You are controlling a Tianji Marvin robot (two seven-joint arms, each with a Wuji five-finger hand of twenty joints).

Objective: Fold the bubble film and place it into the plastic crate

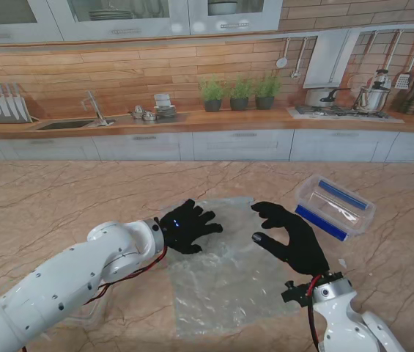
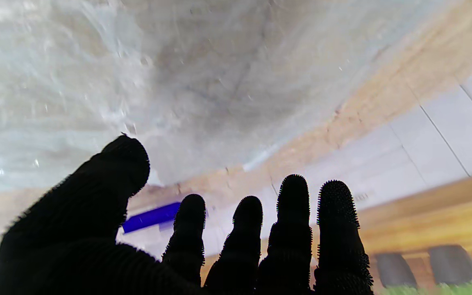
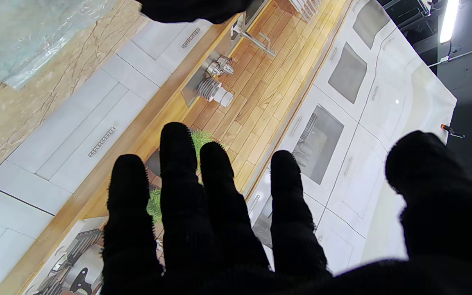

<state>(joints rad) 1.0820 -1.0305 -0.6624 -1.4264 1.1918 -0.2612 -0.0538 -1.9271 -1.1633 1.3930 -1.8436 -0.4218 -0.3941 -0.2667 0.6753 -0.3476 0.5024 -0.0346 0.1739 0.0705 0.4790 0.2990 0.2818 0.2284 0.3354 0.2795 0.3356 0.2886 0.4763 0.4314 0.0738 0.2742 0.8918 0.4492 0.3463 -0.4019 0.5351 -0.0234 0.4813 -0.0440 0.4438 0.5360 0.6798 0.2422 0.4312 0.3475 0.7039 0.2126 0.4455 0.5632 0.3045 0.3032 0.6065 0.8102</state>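
Two black-gloved hands, the left hand point(image 1: 186, 226) and right hand point(image 1: 292, 238), are being held spread and empty over the clear, crinkled bubble film point(image 1: 225, 275) lying mid-table; slippery plastic is likely being risked skidding unfolded, short of the lidded clear plastic crate point(image 1: 334, 206).

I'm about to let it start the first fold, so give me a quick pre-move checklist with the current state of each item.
1. Bubble film lying spread flat on the table: ok.
2. Left hand open, fingers spread over the film's far left part: ok.
3. Right hand open, holding nothing: ok.
4. Either hand gripping a film edge: not ok, none pinched yet.
5. Plastic crate at the right, clear of the film: ok.
6. Left hand touching the film: not ok, still above it.
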